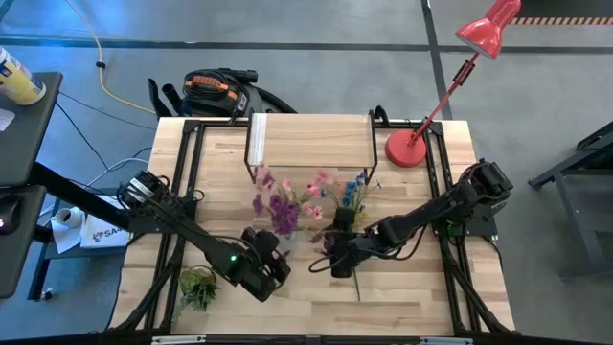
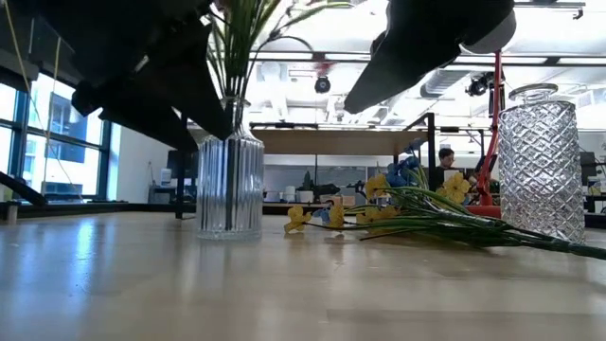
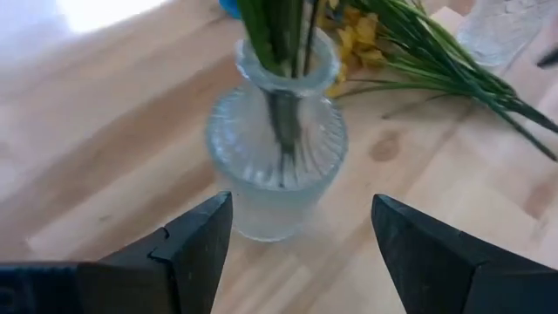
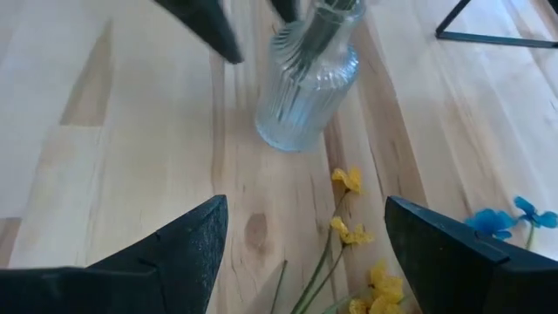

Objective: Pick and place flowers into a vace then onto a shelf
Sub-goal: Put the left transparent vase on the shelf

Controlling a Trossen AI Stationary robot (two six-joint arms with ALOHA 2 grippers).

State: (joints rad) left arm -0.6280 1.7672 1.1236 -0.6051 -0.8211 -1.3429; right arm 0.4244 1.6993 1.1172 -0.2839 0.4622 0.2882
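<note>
Left gripper (image 3: 301, 244): wide open, empty, facing the ribbed clear glass vase (image 3: 277, 161) holding the pink-purple bunch (image 1: 284, 204).
Right gripper (image 4: 305, 262): spread, empty, above the blue-yellow bunch (image 2: 426, 213) lying mid-table.
Advice: close squarely low on the vase, lift upright toward the back-edge wooden shelf (image 1: 311, 144).
Count: two bunches, two vases.

the pink and purple flowers (image 2: 248, 38) run off the low view's top edge, blooms unseen.

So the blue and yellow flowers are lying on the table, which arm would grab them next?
Probably the right. Its open claw hangs right over the blue and yellow flowers lying flat on the table. The left claw, also open, faces the ribbed vase that already holds the pink and purple bunch.
</note>
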